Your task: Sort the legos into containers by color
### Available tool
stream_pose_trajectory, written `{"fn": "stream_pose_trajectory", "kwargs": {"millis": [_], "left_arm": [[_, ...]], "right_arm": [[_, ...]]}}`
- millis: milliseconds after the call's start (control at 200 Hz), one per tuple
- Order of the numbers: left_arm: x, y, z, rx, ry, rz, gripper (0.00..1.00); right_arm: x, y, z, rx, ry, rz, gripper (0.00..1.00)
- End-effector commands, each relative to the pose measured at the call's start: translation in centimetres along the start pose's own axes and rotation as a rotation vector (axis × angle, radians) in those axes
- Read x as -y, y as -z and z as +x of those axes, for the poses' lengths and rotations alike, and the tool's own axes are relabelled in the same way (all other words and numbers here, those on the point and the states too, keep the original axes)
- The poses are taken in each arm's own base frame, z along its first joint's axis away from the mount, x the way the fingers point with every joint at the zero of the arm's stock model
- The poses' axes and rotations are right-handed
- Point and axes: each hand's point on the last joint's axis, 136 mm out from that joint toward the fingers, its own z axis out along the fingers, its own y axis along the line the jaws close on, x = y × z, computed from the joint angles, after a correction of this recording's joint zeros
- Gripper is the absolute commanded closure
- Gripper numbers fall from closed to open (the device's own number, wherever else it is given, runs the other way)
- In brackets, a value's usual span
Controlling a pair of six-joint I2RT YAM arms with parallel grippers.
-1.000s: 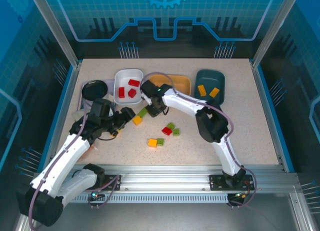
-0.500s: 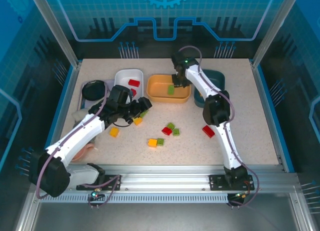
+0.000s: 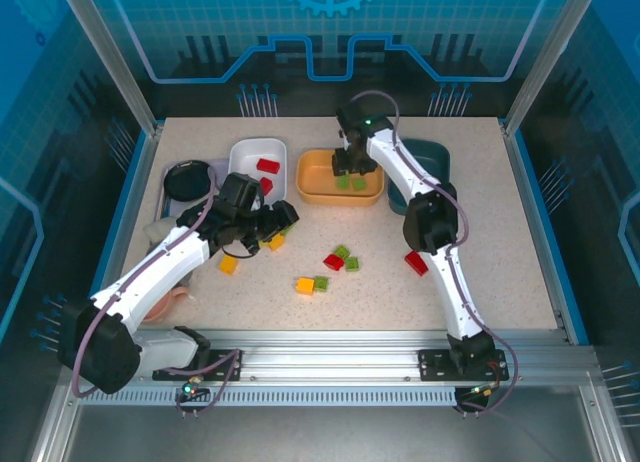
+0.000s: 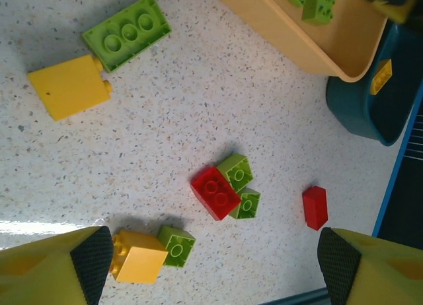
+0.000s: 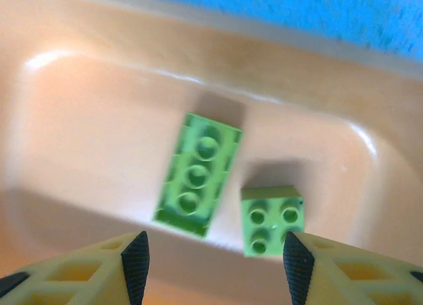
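speckled beige table (image 3: 500,282) stands inside a cage with blue panels. at the far left sits a black round dish (image 3: 187,179), and just beside it the white bowl (image 3: 245,160), where i can see two red bricks (image 3: 267,165). the left gripper (image 4: 211,262) hovers in front of this bowl, its jaws spread wide with nothing between them. under it a long green brick (image 4: 127,33) touches a yellow brick (image 4: 69,87); another yellow piece (image 3: 229,265) lies apart, nearer to the front edge. in the middle of the table a yellow-orange brick (image 4: 137,255) touches a small green brick (image 4: 176,245), and a red brick (image 4: 215,193) has two green neighbours (image 4: 236,171) pressed to it. all are glossy, with round studs on top.

further right is the orange bowl (image 3: 315,187), rounded and shallow. on its floor lie a long green piece (image 5: 197,176) with three hollow rings in a row and a square green piece (image 5: 272,219) with four studs, near but apart. the right gripper (image 5: 215,259) hangs above them, jaws parted, holding nothing. the dark teal bowl (image 4: 360,107) stands just beside the orange one, with a yellow-orange block (image 4: 381,77) inside. a lone red block (image 3: 417,263) lies on the table to the right.

half a second ago only one green piece showed at the orange bowl; now there are two. one second ago the right gripper was low over the table in front of the orange bowl's left end; now it is over the orange bowl.
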Motion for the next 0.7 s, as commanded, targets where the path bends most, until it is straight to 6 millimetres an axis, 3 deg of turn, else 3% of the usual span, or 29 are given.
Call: {"fn": "stream_pose_trajectory", "kwargs": {"millis": [0,145,205,485,690], "left_arm": [[0.1,0.7,0.2,-0.003,-0.052,-0.012,0.15],[0.8,1.7,0.9,-0.017,-0.126,0.024,0.15],[1.1,2.1,1.3,-0.025,-0.146,0.05,0.15],[1.6,0.7,3.6,-0.087,-0.145,0.063,0.16],[4.2,-2.1,5.8,-0.179,-0.206,0.03,0.18]], "right_arm": [[-2.4,9.4,-2.5,0.199,0.07,-0.061,0.41],[-0.7,13.5,0.8,0.27,0.059,-0.053,0.41],[0.7,14.2,3.6,0.263,0.048,-0.035,0.41],[5.9,14.5,17.1,0.143,-0.057,0.019,0.41],[7.7,15.5,22.0,0.115,-0.132,0.032,0.4]]}}
